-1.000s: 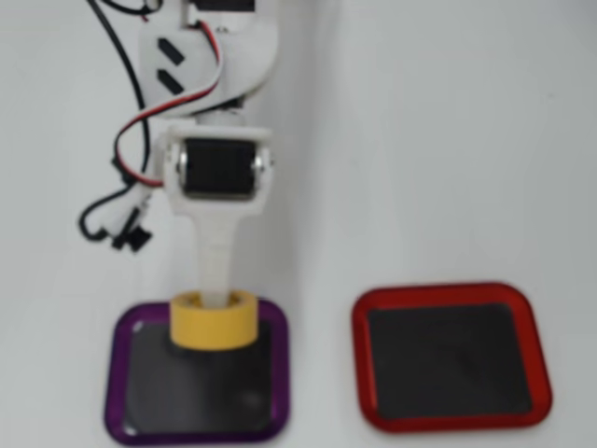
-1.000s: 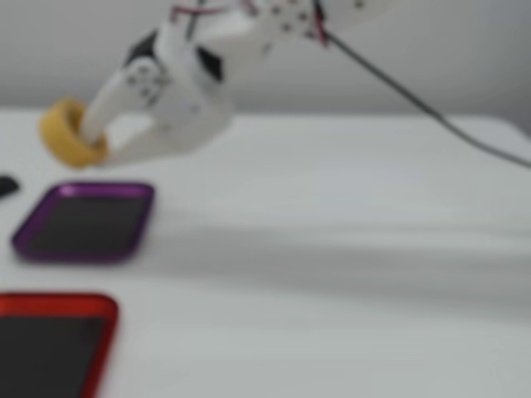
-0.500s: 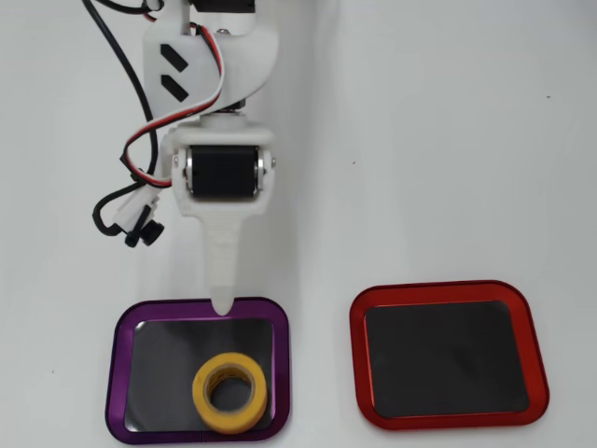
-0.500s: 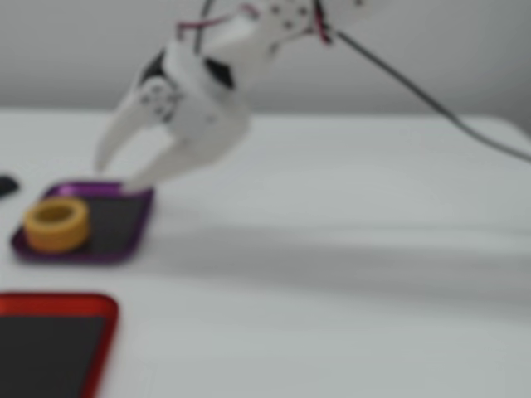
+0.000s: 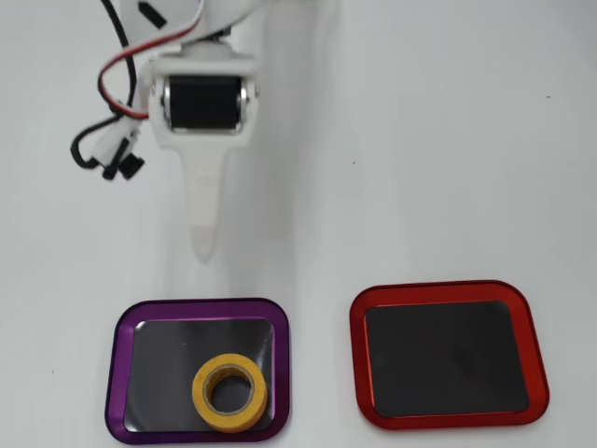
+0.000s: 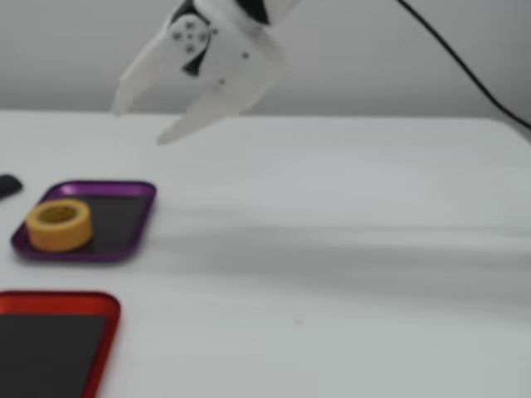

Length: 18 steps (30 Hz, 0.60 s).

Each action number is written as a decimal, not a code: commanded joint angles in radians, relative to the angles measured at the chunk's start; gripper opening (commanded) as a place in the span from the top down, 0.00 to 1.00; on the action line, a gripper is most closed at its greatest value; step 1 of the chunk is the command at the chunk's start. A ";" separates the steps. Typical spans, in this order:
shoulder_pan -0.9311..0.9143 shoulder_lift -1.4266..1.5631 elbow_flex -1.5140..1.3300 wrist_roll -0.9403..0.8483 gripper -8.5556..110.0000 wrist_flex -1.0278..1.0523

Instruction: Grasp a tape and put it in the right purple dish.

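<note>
The yellow tape (image 5: 229,392) lies flat inside the purple dish (image 5: 119,373), near its front edge in the overhead view. The fixed view shows the tape (image 6: 58,224) resting at the left end of the purple dish (image 6: 133,195). My white gripper (image 6: 137,123) hangs open and empty above the table, raised well clear of the dish and back from it. From overhead the gripper (image 5: 203,245) points toward the dish from above its far edge, with bare table between them.
A red-rimmed tray (image 5: 532,359) with a dark mat sits to the right of the purple one in the overhead view, and at the lower left in the fixed view (image 6: 104,307). Black and red cables (image 5: 103,149) hang beside the arm.
The tape was held above the purple dish a second ago, then dropped into it. The gripper has since opened, lifted and drawn back away from the dish.
</note>
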State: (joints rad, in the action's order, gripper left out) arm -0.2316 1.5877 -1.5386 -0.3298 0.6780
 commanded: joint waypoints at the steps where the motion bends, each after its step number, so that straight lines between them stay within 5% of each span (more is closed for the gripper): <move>1: 0.012 0.272 0.014 0.091 0.81 0.129; 9: 0.044 0.792 -0.265 0.367 0.81 0.387; 18: 0.043 1.486 -0.844 0.388 0.81 0.446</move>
State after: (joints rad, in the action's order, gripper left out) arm -0.1825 2.8440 -2.2181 0.0568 1.1183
